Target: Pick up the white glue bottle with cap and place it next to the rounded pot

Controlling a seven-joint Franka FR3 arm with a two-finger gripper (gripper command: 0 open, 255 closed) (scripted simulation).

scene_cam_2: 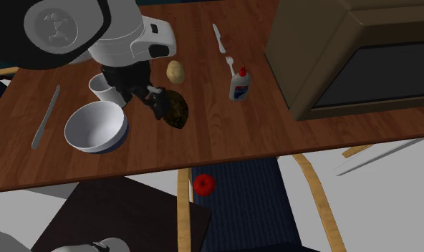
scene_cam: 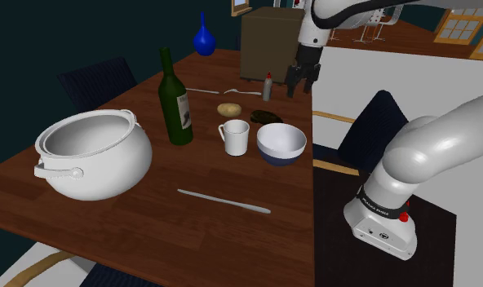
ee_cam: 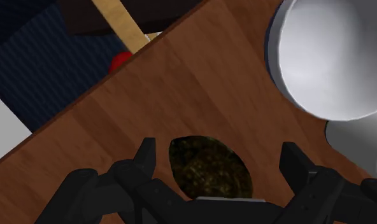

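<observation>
The glue bottle (scene_cam: 268, 87), white with a red cap and a blue label, stands upright on the wooden table (scene_cam: 150, 220) near a brown box; in the second exterior view the bottle (scene_cam_2: 239, 86) stands beside a white fork. The rounded white pot (scene_cam: 93, 155) sits at the table's other end. My black gripper (scene_cam: 301, 88) hangs open above the table, apart from the bottle. In the wrist view the gripper (ee_cam: 220, 162) has its fingers spread over a dark oval lump (ee_cam: 209, 167), not touching it.
A green wine bottle (scene_cam: 175, 102), a white mug (scene_cam: 235, 137), a white bowl (scene_cam: 281, 143) and a potato (scene_cam: 229, 109) stand between bottle and pot. A table knife (scene_cam: 223, 201) lies near the front edge. A brown box (scene_cam: 272, 45) and blue vase (scene_cam: 203, 37) stand behind.
</observation>
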